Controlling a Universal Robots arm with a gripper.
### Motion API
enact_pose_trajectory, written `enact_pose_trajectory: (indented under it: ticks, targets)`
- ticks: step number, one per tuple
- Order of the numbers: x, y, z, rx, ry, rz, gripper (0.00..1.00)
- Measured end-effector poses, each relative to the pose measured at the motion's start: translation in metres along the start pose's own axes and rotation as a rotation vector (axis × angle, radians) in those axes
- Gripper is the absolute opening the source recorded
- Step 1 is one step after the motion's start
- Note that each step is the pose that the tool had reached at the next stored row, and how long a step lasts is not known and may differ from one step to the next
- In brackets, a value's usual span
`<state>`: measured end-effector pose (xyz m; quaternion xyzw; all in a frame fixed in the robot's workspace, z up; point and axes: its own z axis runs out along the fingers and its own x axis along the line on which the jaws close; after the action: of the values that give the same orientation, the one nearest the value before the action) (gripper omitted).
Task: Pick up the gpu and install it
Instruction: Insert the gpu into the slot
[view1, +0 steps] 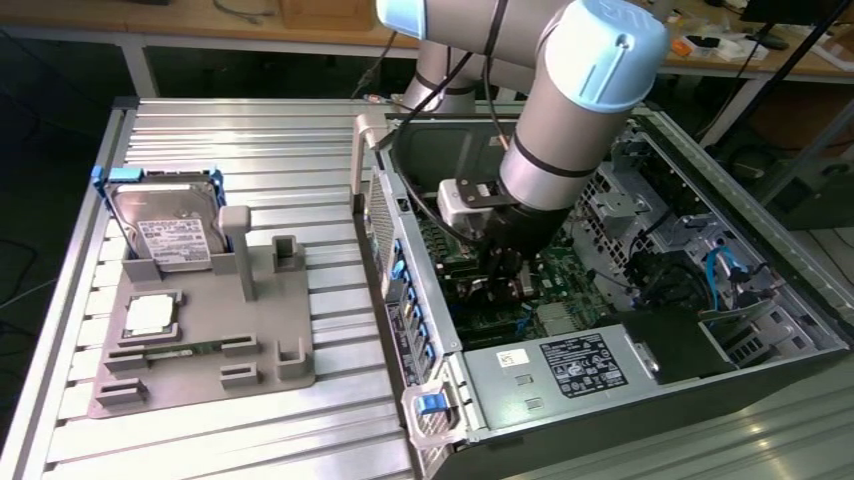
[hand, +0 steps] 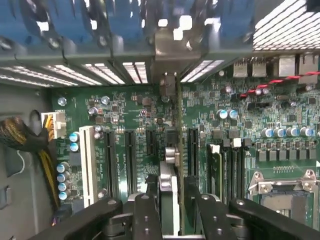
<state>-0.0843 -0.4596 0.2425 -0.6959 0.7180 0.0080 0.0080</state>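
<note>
The gpu (hand: 169, 165) stands on edge in a motherboard slot, seen edge-on as a thin dark card, with its silver bracket (hand: 170, 47) up against the case's rear wall. My gripper (hand: 171, 220) straddles the card's near end, one dark finger (hand: 146, 217) on each side, with a thin gap showing on one side. In the exterior view my gripper (view1: 497, 285) reaches down into the open computer case (view1: 400, 290) over the motherboard (view1: 567, 300), and it hides the card there.
A silver hard drive in a blue frame (view1: 167, 225) leans on a grey fixture (view1: 214, 340) to the exterior view's left, with a processor chip (view1: 150, 315) lying on it. Around the card are a memory stick (hand: 215, 170), empty slots (hand: 127, 160), yellow cables (hand: 47, 165) and the power supply (view1: 574, 365).
</note>
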Motion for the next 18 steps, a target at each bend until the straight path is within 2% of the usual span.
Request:
enact_pose_trajectory:
  ticks: [4, 14, 18]
  targets:
    - [0.0, 0.0, -0.0083, 0.0013, 0.0, -0.001, 0.35]
    - [-0.001, 0.0, -0.0393, 0.005, 0.0004, -0.001, 0.35]
    - [-0.002, 0.0, -0.0462, 0.0059, 0.0009, -0.001, 0.33]
